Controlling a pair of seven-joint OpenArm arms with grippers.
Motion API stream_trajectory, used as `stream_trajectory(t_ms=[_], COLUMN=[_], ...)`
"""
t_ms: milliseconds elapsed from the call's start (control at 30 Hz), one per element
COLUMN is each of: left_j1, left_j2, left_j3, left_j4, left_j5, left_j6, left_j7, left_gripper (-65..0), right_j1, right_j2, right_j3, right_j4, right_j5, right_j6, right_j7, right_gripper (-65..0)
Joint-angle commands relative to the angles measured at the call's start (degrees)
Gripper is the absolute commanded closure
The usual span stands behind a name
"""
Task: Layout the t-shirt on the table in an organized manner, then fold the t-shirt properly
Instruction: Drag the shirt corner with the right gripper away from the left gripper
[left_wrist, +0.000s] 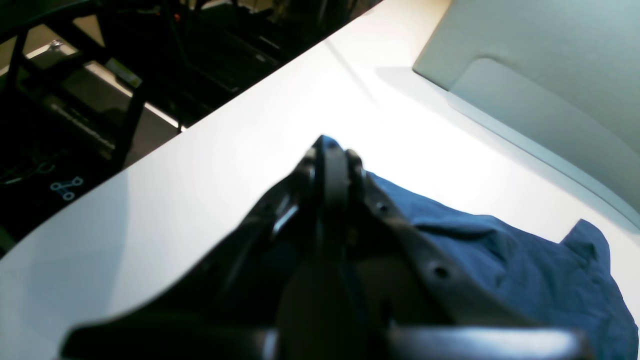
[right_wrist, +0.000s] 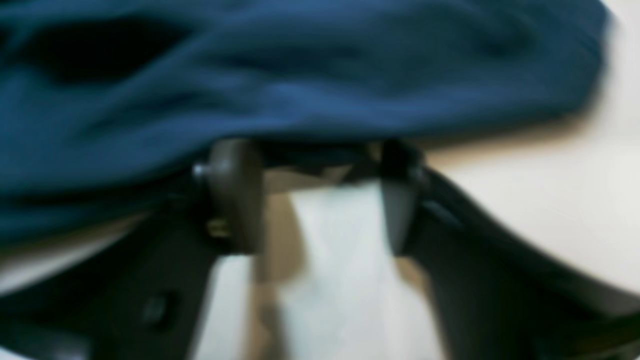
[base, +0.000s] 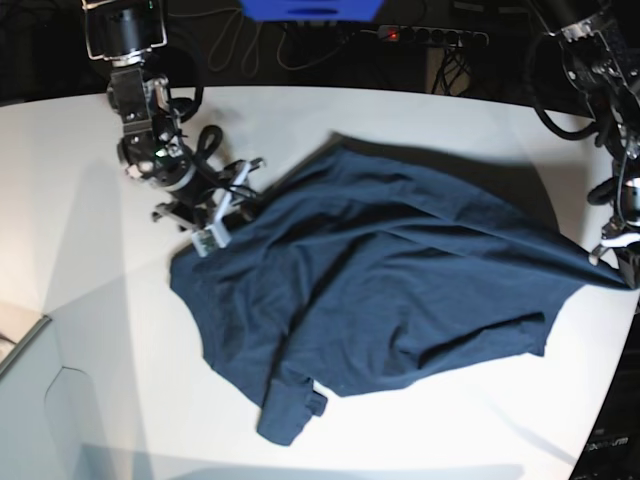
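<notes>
Left gripper (left_wrist: 331, 150) jaws pinching t-shirt (left_wrist: 525, 270)

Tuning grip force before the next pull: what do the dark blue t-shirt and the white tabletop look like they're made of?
The dark navy-blue t-shirt: soft, thin fabric, probably cotton-like knit; it drapes, wrinkles and stretches into a taut point. Matte, no sheen. The white tabletop: hard, smooth, likely laminate or painted board; it shows crisp shadows with only a soft glare.
</notes>
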Motion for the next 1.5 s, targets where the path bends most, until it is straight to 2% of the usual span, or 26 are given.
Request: stream_trajectory(t_ms=[0,33,100,233,600,700,867,1067,1200,1300,1467], left_j1=[-0.61,-0.61,-0.61,-0.78,-3.33,-3.33,-2.8,-1.48,-1.48,-1.48,-1.48], left_j2=[-0.84,-0.84,-0.84,-0.84,-0.67,-0.49,-0.23,0.47,0.56,0.56,0.56], left_j3=[-0.24,-0.24,-0.24,-0.24,-0.15,-0.15,0.03,-0.15,-0.15,0.03,0.2], left_j4=[1.0,1.0,0.91,0.73,0.65,0.73,0.65,-0.41,-0.58,-0.58,-0.58], left_j5=[-0.43,-0.43,-0.43,-0.43,-0.43,-0.43,-0.43,-0.52,-0.52,-0.52,-0.43], left_j6=[-0.26,-0.26,-0.26,-0.26,-0.26,-0.26,-0.26,-0.43,-0.61,-0.61,-0.52], left_j7=[-1.87,-1.87,-1.87,-1.87,-1.69,-1.69,-1.69,-1.78,-1.78,-1.78,-1.69], left_gripper=[-0.1,-0.1,-0.1,-0.1,-0.1,-0.1,-0.1,-0.1,-0.1,-0.1,-0.1], right_j1=[0.88,1.06,1.06,-0.61,-9.67,-12.39,-16.87,-20.74,-20.13,-15.91,-4.92], right_j2=[-0.2,-0.28,-0.37,0.07,0.68,0.33,-2.66,-3.63,-3.54,-3.54,-3.27], right_j3=[-0.4,-0.31,-0.13,1.27,16.13,19.38,22.29,21.93,21.93,21.93,20.18], right_j4=[0.22,0.22,0.75,5.32,25.54,31.34,39.08,39.78,39.25,36.35,24.13], right_j5=[0.27,0.27,0.27,0.27,0.27,0.36,0.45,0.27,0.27,0.27,0.27], right_j6=[3.35,5.11,5.99,5.99,6.16,6.16,6.25,6.25,6.25,6.25,6.25], right_j7=[-0.79,-0.96,-0.96,-1.05,-1.05,-0.96,-0.79,-0.96,-0.88,-0.96,-0.96], right_gripper=[-19.7,-12.7,0.0,0.0,0.0,0.0,0.0,0.0,0.0,0.0,0.0])
